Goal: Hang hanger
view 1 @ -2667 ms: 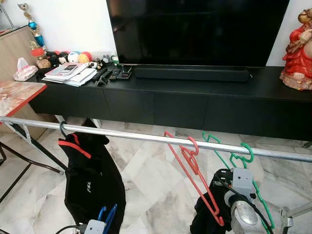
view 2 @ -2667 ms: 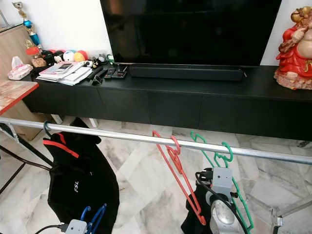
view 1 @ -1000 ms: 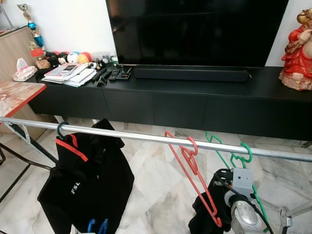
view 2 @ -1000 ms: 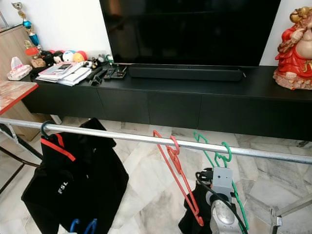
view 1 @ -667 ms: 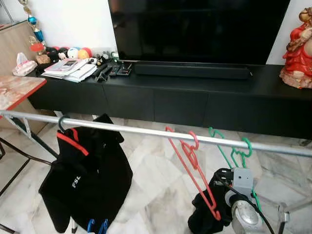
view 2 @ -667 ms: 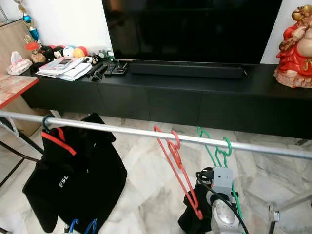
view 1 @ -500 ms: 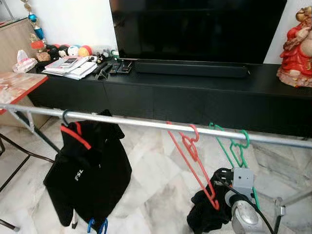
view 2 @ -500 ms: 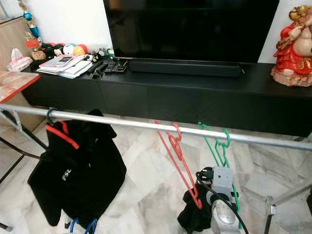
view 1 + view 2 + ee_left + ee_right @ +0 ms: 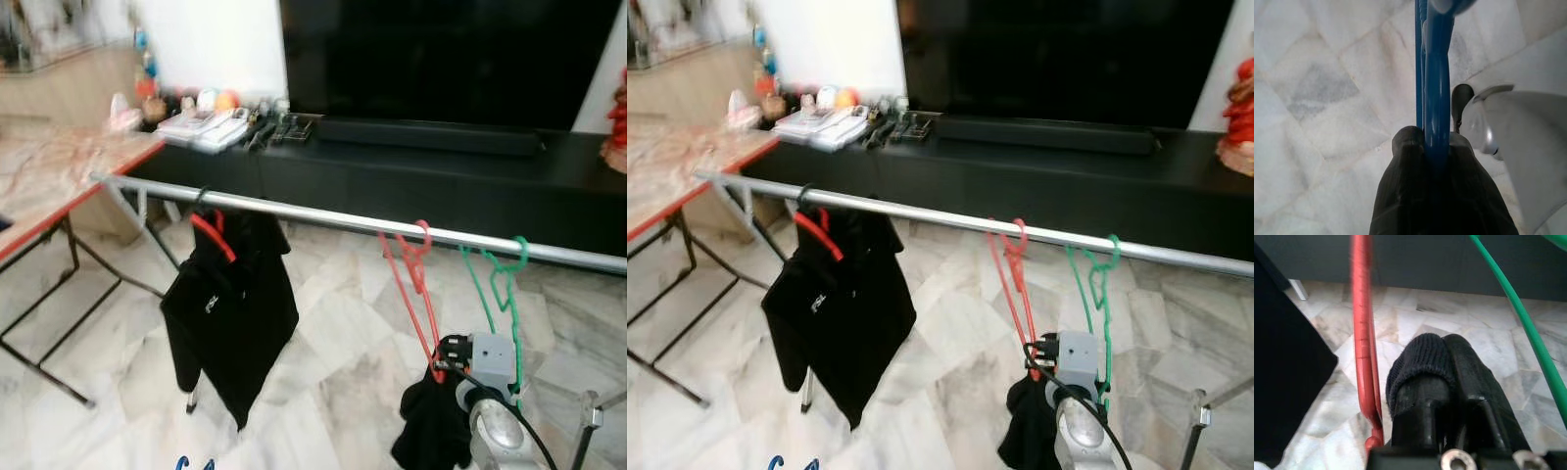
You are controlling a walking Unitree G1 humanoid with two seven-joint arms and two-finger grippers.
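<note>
A silver rail (image 9: pixel 323 217) crosses in front of me. On it hang a black shirt (image 9: pixel 233 299) on a red-collared hanger, a bare red hanger (image 9: pixel 411 279) and a bare green hanger (image 9: pixel 498 289). My left gripper (image 9: pixel 1436 139) is shut on a blue hanger (image 9: pixel 1435 73), held low over the marble floor; the hanger's tips (image 9: pixel 194 462) peek in at the bottom edge. My right gripper (image 9: pixel 1442 350) is shut on a black cloth. It sits low between the red hanger (image 9: pixel 1362 333) and the green hanger (image 9: pixel 1518 318), below the rail.
A marble-topped folding table (image 9: pixel 49 186) with thin black legs stands at the left. Behind the rail runs a long black TV console (image 9: pixel 441 176) under a large TV (image 9: pixel 451 59). A rack leg (image 9: pixel 586 421) rises at the lower right.
The whole picture has shifted right and blurred, so the camera has moved; more of the left table shows. The black shirt now hangs free and narrower. The blue hanger sits lower in view.
</note>
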